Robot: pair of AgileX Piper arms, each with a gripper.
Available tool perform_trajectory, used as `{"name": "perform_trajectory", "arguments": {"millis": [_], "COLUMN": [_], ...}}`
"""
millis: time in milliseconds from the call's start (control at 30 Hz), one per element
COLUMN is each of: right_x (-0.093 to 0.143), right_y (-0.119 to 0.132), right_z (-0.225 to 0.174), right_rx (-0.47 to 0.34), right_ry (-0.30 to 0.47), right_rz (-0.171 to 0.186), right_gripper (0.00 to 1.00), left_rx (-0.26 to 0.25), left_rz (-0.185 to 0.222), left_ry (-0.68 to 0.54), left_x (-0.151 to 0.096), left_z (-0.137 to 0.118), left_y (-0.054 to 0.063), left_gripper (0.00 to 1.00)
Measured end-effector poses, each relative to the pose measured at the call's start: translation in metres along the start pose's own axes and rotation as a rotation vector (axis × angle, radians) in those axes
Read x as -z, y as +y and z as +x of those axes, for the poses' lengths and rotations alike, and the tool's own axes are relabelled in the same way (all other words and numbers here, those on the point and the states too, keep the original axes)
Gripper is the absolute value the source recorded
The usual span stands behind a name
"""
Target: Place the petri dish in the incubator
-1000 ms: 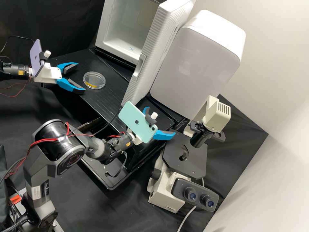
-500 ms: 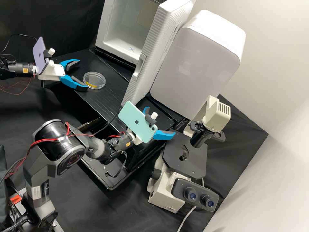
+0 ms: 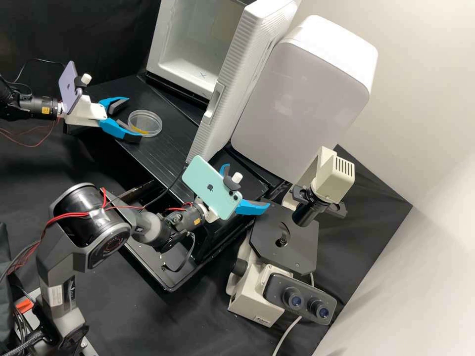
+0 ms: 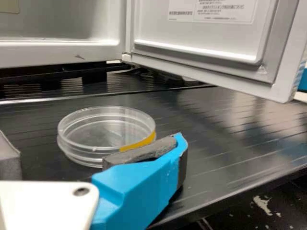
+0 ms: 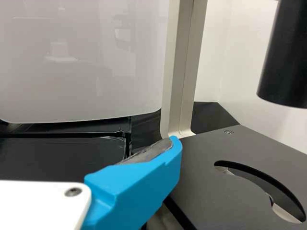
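The petri dish (image 3: 145, 122) lies flat, lid up, on the black bench (image 3: 163, 148), just in front of the incubator (image 3: 183, 29). It is round, so it has no long axis. It is clear and shallow, with a yellow strip along one side of its rim. The white incubator stands with its door (image 3: 237, 74) swung wide and a blue cross (image 3: 202, 75) on its floor. The left gripper (image 3: 131, 120) is spread around the dish's near edge; contact is unclear. The right gripper (image 3: 245, 188), fingers apart, hangs by the microscope (image 3: 287, 237).
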Motion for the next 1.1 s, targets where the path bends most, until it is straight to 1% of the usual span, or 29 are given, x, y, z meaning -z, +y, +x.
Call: {"name": "perform_trajectory", "arguments": {"millis": [133, 233, 400, 500, 600, 700, 867, 1033, 1100], "right_x": [0.000, 0.000, 0.000, 0.000, 0.000, 0.000, 0.000, 0.000, 0.000], "right_y": [0.000, 0.000, 0.000, 0.000, 0.000, 0.000, 0.000, 0.000, 0.000], "right_z": [0.000, 0.000, 0.000, 0.000, 0.000, 0.000, 0.000, 0.000, 0.000], "right_rx": [0.000, 0.000, 0.000, 0.000, 0.000, 0.000, 0.000, 0.000, 0.000], "right_ry": [0.000, 0.000, 0.000, 0.000, 0.000, 0.000, 0.000, 0.000, 0.000], "right_rz": [0.000, 0.000, 0.000, 0.000, 0.000, 0.000, 0.000, 0.000, 0.000], "right_gripper": [1.00, 1.00, 1.00, 1.00, 1.00, 1.00, 1.00, 1.00, 1.00], "left_rx": [0.002, 0.017, 0.028, 0.026, 0.038, 0.043, 0.035, 0.033, 0.030], "left_rz": [-0.024, -0.032, -0.046, -0.035, -0.018, -0.016, -0.016, 0.000, 0.015], "left_ry": [-0.025, -0.057, -0.080, -0.092, -0.106, -0.104, -0.095, -0.086, -0.080], "left_x": [-0.004, -0.007, -0.008, -0.007, -0.007, -0.006, -0.003, 0.000, 0.002], "left_z": [0.002, 0.003, 0.006, 0.008, 0.009, 0.010, 0.011, 0.010, 0.010], "left_y": [0.001, 0.001, 0.001, 0.004, 0.005, 0.004, 0.006, 0.006, 0.007], "left_gripper": [1.00, 1.00, 1.00, 1.00, 1.00, 1.00, 1.00, 1.00, 1.00]}}
